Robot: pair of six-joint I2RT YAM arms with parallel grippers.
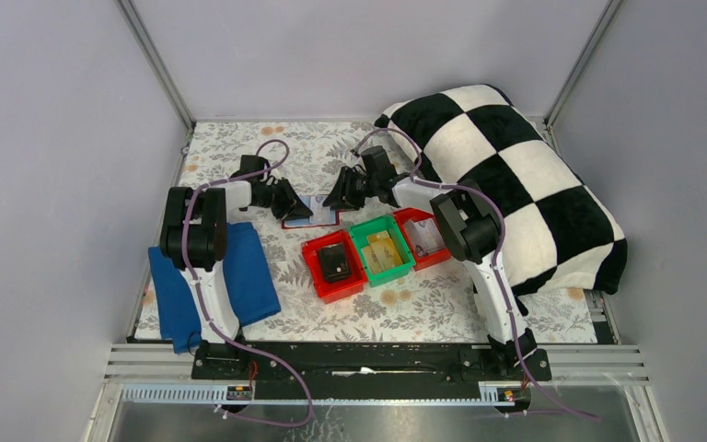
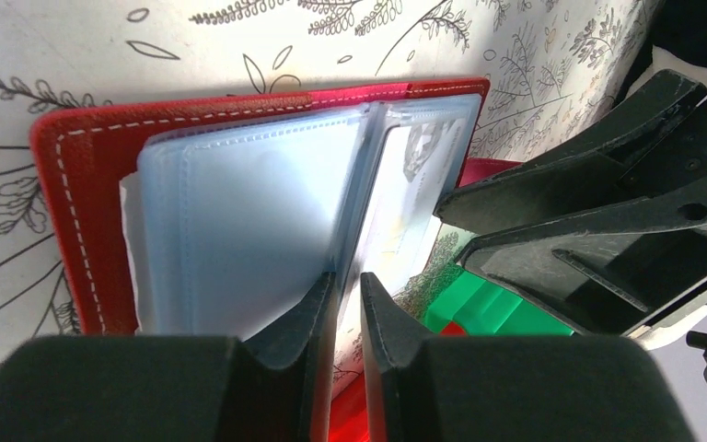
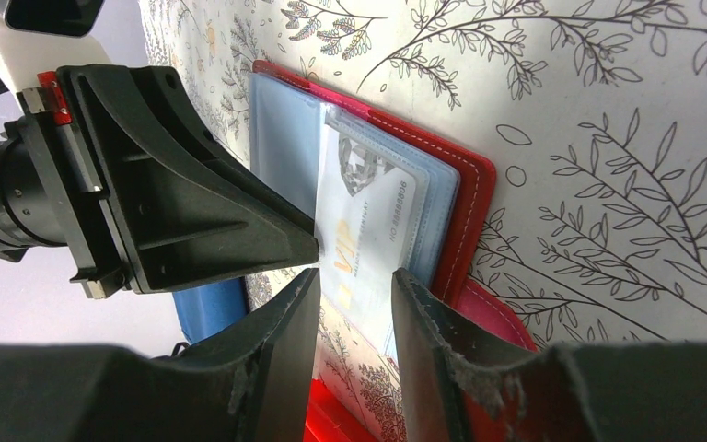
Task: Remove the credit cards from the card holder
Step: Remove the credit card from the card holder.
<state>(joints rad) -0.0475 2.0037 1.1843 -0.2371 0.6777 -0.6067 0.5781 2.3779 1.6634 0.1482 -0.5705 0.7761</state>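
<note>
The card holder point(image 1: 318, 216) lies open on the floral tablecloth, red cover point(image 2: 83, 147) down and light blue pocket leaves up. One leaf holds a whitish credit card point(image 3: 368, 230) printed with gold letters, also seen as the credit card point(image 2: 414, 175) in the left wrist view. My left gripper point(image 2: 348, 295) has its jaws nearly together on the edge of that raised leaf; its tip point(image 3: 311, 244) meets the leaf. From the other side my right gripper point(image 3: 354, 281) stands open, its fingers straddling the card's lower end without touching it. The two grippers point(image 1: 302, 207) point(image 1: 333, 198) face each other over the holder.
Just in front of the holder stand three bins: a red bin point(image 1: 335, 262) with a black boxy object, a green bin point(image 1: 382, 250) with yellow-tan items, and another red bin point(image 1: 423, 237). A blue cloth point(image 1: 207, 281) lies left. A checkered blanket point(image 1: 515, 175) fills the right.
</note>
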